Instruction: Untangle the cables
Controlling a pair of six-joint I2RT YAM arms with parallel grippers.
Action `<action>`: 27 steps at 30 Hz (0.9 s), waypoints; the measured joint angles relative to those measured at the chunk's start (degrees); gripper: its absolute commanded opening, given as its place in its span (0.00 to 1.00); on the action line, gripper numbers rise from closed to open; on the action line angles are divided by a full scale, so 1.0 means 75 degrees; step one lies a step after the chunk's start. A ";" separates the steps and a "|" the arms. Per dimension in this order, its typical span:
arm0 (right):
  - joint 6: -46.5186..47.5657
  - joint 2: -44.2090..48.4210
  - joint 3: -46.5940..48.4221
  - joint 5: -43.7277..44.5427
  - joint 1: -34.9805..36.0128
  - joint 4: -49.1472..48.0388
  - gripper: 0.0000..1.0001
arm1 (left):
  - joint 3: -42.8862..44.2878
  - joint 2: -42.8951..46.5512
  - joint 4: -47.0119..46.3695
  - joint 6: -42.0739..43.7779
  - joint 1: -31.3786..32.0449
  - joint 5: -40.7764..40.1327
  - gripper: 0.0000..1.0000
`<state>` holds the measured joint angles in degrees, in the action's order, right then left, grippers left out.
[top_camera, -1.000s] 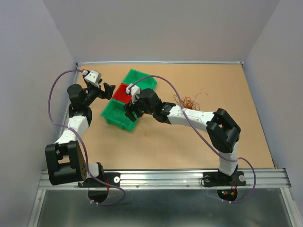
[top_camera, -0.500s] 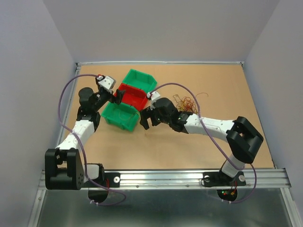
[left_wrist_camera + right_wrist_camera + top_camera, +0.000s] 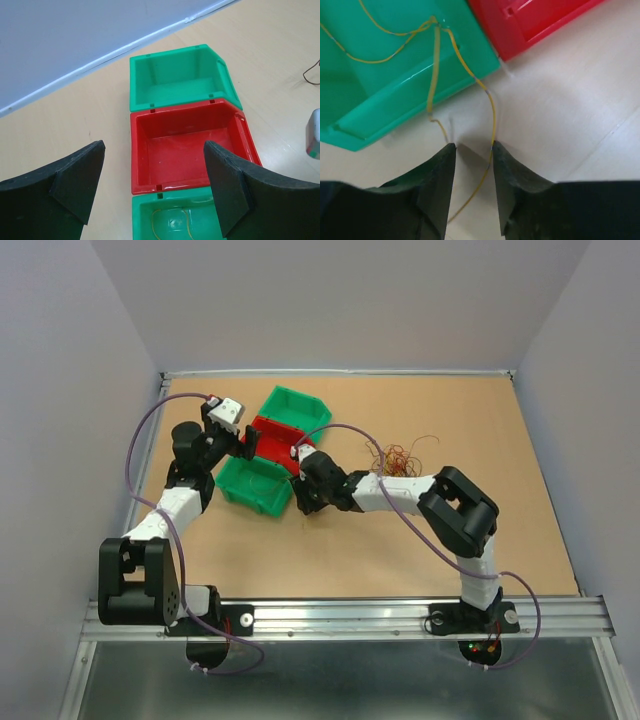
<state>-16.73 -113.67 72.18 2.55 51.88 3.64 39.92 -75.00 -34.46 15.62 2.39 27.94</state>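
A loose clump of red, orange and dark cables (image 3: 398, 458) lies on the table right of the bins. A yellow cable (image 3: 436, 65) lies in the near green bin (image 3: 385, 95). It hangs over the bin's rim onto the table. My right gripper (image 3: 473, 146) is just outside that bin's corner (image 3: 300, 500). Its jaws are a little apart, and the yellow strand runs between them against the right finger. My left gripper (image 3: 154, 150) is wide open and empty above the red bin (image 3: 185, 125). The yellow cable (image 3: 152, 224) shows below it.
Three bins stand in a row: far green (image 3: 297, 407), red (image 3: 275, 438), near green (image 3: 252, 485). The far green and red bins look empty in the left wrist view. The side walls are close on the left and at the back.
My right gripper came off the bins, swung right, then back to the near green bin's corner with its elbow folded. My left gripper moved right, over the bins.
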 measured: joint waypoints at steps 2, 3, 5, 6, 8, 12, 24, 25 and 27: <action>0.0096 -0.0152 0.0201 0.0000 0.0023 0.0108 0.01 | 0.0000 0.0000 0.0000 0.0003 0.0000 -0.0023 0.91; 0.0125 -0.0163 0.0216 0.0003 0.0047 0.0207 0.00 | 0.0000 0.0000 0.0000 0.0000 0.0000 -0.0026 0.91; 0.0219 -0.0149 0.0219 0.0009 0.0093 0.0294 0.01 | 0.0000 0.0000 0.0000 0.0003 0.0000 -0.0050 0.91; 0.0277 -0.0146 0.0219 0.0012 0.0111 0.0312 0.01 | 0.0000 0.0000 0.0000 0.0003 0.0000 -0.0052 0.91; 0.0411 -0.0099 0.0219 0.0099 0.0184 0.0417 0.01 | 0.0006 -0.0003 0.0003 0.0003 0.0000 -0.0076 0.91; 0.0731 0.0032 0.0294 0.0280 0.0353 0.0688 0.01 | 0.0073 -0.0006 0.0009 0.0000 0.0000 -0.0239 0.91; 0.1309 -0.0111 0.1926 0.0525 0.0589 0.0833 0.01 | 0.0195 -0.0047 0.0038 -0.0006 -0.0003 -0.0428 0.91; 0.1355 -0.0175 0.2075 0.0583 0.0589 0.0828 0.01 | 0.0195 -0.0052 0.0050 -0.0009 -0.0003 -0.0440 0.91; 0.1466 -0.0321 0.2340 0.0664 0.0589 0.0839 0.01 | 0.0198 -0.0082 0.0055 -0.0012 -0.0006 -0.0455 0.91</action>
<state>-5.74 -116.07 89.73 7.53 56.29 9.93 41.41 -75.61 -34.04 15.53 2.35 24.53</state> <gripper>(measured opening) 0.016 0.913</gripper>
